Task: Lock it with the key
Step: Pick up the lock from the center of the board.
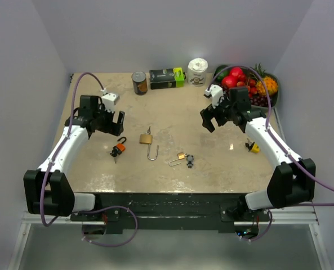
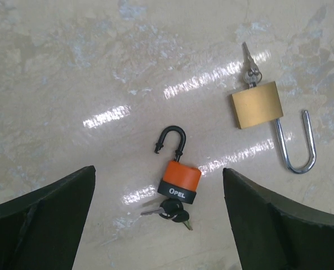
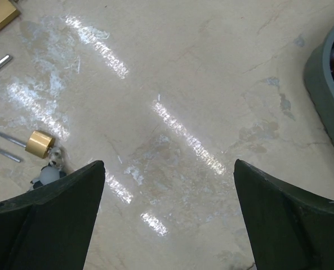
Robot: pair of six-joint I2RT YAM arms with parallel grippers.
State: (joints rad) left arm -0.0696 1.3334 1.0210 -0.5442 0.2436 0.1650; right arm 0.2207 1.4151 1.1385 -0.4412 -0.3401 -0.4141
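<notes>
An orange and black padlock point(image 2: 179, 180) lies on the table with its black shackle swung open and a bunch of keys point(image 2: 172, 211) at its base. My left gripper point(image 2: 159, 169) hovers open just above it, a finger on each side. To its right lies a large brass padlock point(image 2: 257, 104), its long silver shackle open and a key in its keyhole. A small brass padlock point(image 1: 181, 156) with a key and dark fob point(image 1: 189, 161) lies at centre. My right gripper point(image 1: 209, 120) hangs open over bare table, with that small padlock point(image 3: 40, 144) at its left.
Along the back edge stand a can point(image 1: 139, 82), a black and green box point(image 1: 167, 78), a white roll point(image 1: 197, 72) and a dark bowl point(image 1: 219, 70) of fruit. The bowl's rim point(image 3: 321, 79) shows right of my right gripper. A small yellow object point(image 1: 252, 147) lies beside the right arm.
</notes>
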